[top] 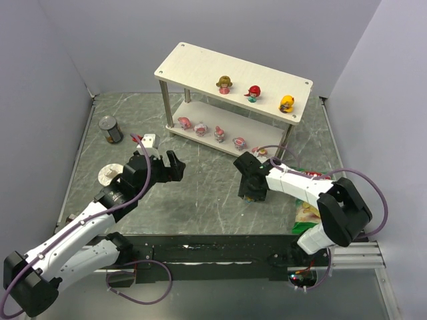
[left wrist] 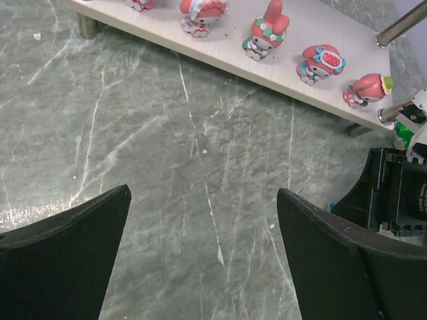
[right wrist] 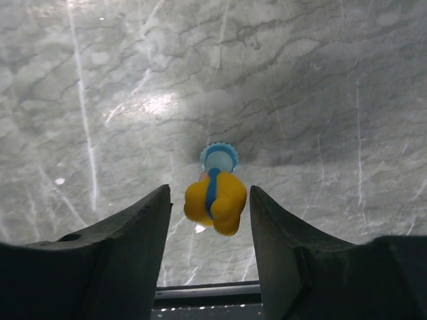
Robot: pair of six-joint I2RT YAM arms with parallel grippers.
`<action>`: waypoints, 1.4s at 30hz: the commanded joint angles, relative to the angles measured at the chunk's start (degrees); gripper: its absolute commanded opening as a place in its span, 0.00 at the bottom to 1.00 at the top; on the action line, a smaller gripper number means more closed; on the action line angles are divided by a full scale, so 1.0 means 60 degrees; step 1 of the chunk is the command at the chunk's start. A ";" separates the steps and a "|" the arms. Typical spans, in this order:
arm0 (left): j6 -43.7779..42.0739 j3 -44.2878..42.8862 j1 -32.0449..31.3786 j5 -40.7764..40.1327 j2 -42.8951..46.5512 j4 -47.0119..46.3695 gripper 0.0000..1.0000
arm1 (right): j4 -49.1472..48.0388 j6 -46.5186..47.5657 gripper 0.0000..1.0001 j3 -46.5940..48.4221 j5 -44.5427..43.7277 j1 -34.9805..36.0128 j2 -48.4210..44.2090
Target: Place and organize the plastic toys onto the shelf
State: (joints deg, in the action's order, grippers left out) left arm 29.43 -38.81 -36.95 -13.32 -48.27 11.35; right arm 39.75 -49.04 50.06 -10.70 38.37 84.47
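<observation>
Grey-green marbled surface (top: 200, 200) fills the workspace, closed in by plain grey walls. At its far side stands the shelf (top: 200, 63), two pale boards on silver posts.

1. Top board: I count three plastic toys, a brown-pink one (top: 224, 85), a red one (top: 253, 93) and an orange-yellow one (top: 287, 103).
2. Lower board: five pink-and-white toys (top: 219, 133) stand in a row along the front edge.
3. Surface: the yellow-blue toy (right wrist: 215, 200) sits on the marble in front of the shelf, directly between the right jaws.

Right jaws: pointed down at the surface and partly open, bracketing the yellow-blue toy. One finger (right wrist: 127, 247) shows a thin strip of marble between itself and the toy. The other finger (right wrist: 293, 253) is just beside the toy, and I cannot tell whether it touches. The toy is not clamped.

Left jaws: released and spread wide, fingers (left wrist: 60, 260) over bare marble, near the front of the lower board.

A metal can (top: 111, 129) stands at the far left. A green chips bag (top: 308, 215) lies beside the right arm.
</observation>
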 commanded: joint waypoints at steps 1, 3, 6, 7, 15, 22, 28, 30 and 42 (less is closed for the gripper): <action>-0.0115 -0.0139 0.0035 0.0199 -0.0084 -0.0471 0.96 | 0.0143 0.0043 0.55 0.0489 -0.0575 0.0065 0.0306; -0.0130 -0.0153 0.0050 0.0199 -0.0114 -0.0486 0.96 | 0.0187 0.0087 0.53 0.0504 -0.0736 0.0065 0.0438; -0.0130 -0.0168 0.0050 0.0170 -0.0129 -0.0442 0.96 | 0.0129 0.0233 0.46 0.0547 -0.0853 0.0080 0.0599; -0.0159 -0.0168 0.0050 0.0155 -0.0143 -0.0442 0.97 | 0.0114 0.0378 0.42 0.0577 -0.0883 0.0094 0.0644; -0.0159 -0.0197 0.0064 0.0243 -0.0217 -0.0340 0.96 | -0.0704 0.1798 0.11 0.1191 -0.0168 0.0767 0.1097; -0.0130 -0.0270 0.0064 0.0316 -0.0246 -0.0223 0.96 | -0.1058 0.4857 0.05 0.2743 0.1152 0.1983 0.2488; -0.0159 -0.0270 0.0064 0.0287 -0.0114 -0.0135 0.96 | -0.0897 0.5856 0.16 0.3389 0.1139 0.2306 0.3119; -0.0130 -0.0256 0.0064 0.0272 -0.0085 -0.0120 0.96 | -0.0795 0.5989 0.19 0.3579 0.0863 0.2379 0.3338; -0.0159 -0.0270 0.0064 0.0301 -0.0056 -0.0120 0.96 | -0.0721 0.5946 0.73 0.3771 0.0464 0.2628 0.3428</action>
State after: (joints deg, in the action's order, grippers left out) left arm 29.17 -38.81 -36.84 -11.88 -49.67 11.86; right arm 35.40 -13.21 71.59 -6.68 53.78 105.49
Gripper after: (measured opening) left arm 0.967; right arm 0.633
